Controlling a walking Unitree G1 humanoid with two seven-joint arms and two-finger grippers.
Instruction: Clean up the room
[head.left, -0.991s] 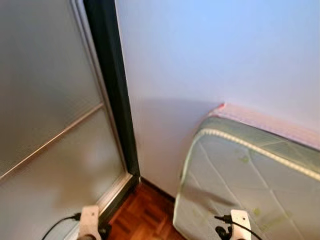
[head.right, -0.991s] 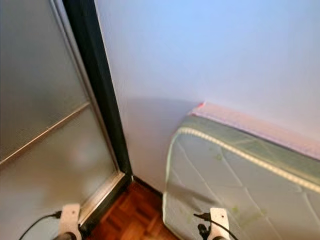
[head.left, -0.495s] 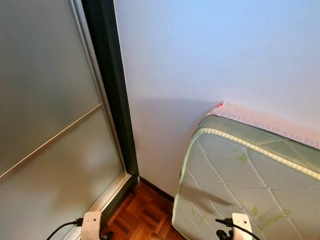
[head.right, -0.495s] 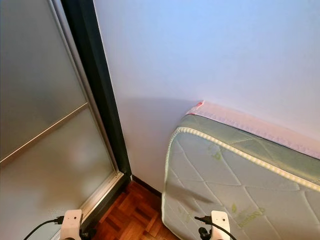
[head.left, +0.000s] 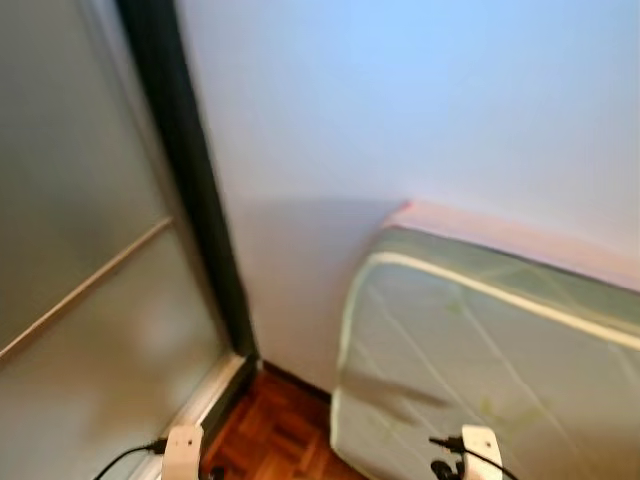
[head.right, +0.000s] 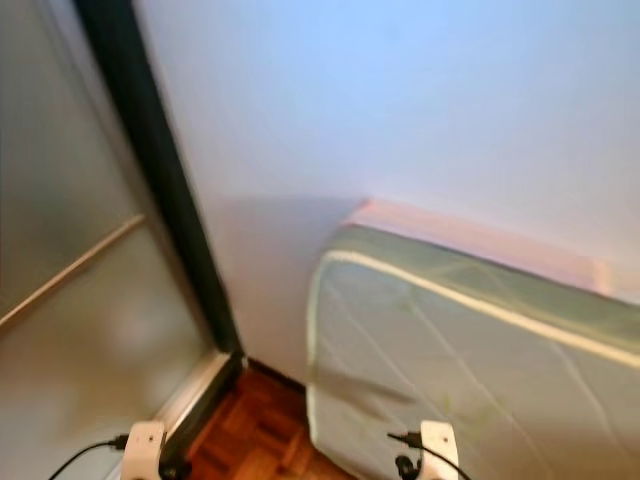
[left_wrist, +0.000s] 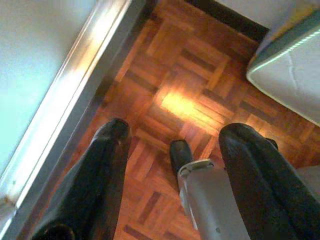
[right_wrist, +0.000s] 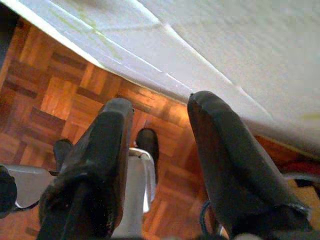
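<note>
Both arms hang low at the robot's sides, only their white wrist ends with black cables showing at the bottom edge of the blurred head views. The left tool (left_wrist: 172, 145) points down at the parquet floor (left_wrist: 190, 100), its two black fingers (left_wrist: 100, 180) spread apart with nothing between them; below them stands part of the robot's own grey leg and dark foot. Beside it runs the metal bottom rail (left_wrist: 75, 95) of a frosted sliding door (head.left: 80, 300) with a dark frame (head.left: 190, 190). The right tool (right_wrist: 160, 145) also hangs downward, fingers parted and empty, just beside the lower edge of a mattress (right_wrist: 240, 45).

The mattress (head.left: 480, 340), quilted white with a pale green border, stands on its side, leaning against the plain white wall (head.left: 400, 110), with a pink strip along its top edge. No container can be made out.
</note>
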